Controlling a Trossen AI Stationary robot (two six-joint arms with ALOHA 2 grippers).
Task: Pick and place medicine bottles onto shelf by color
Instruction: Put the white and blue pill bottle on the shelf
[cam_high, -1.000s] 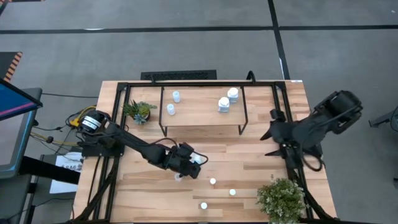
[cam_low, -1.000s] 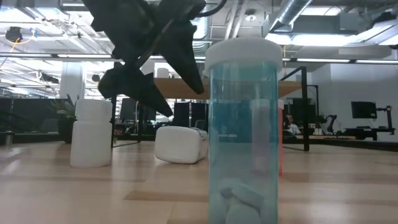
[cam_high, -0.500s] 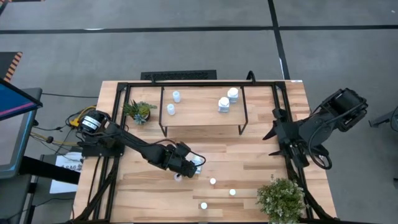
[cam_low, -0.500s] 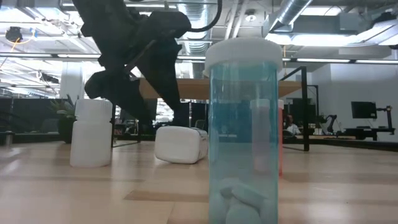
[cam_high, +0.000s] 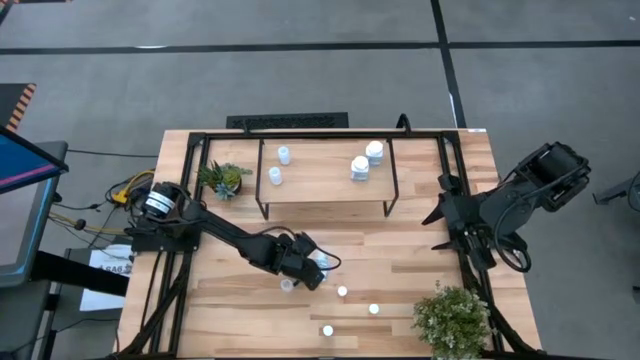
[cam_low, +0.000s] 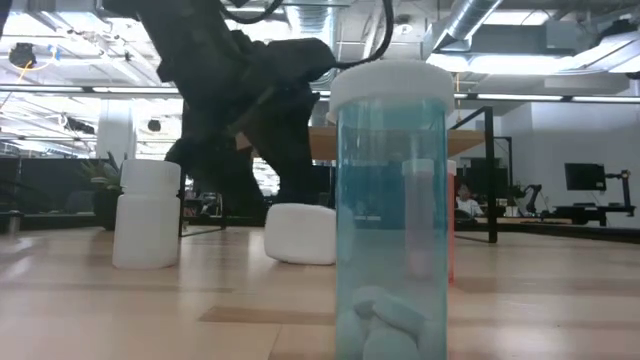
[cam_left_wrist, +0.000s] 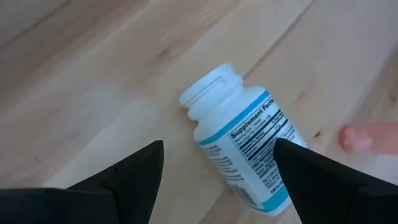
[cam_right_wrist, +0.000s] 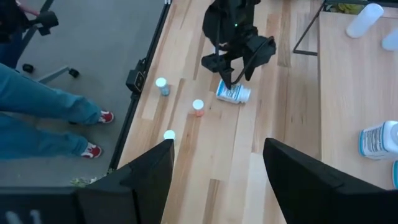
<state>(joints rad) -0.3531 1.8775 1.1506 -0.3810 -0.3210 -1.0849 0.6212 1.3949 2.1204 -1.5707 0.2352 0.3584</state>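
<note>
High view: the left gripper is seen low over the table in front of the shelf, above a white bottle mostly hidden under it. Four bottles stand on the shelf: two small ones at its left part, two white ones at its right. Loose small bottles dot the table's near side. The right gripper is parked at the table's right edge, fingers spread, nothing held.

Low view: the white bottle is shown lying on its side, the dark gripper behind it. A blue-tinted bottle fills the foreground; a white upright one stands at left.

Left wrist view: the fingers are seen wide apart, straddling the lying bottle, not touching it; its label is readable here only.

Right wrist view: the left gripper is seen above the lying bottle. A person's legs show beside the table.
</note>
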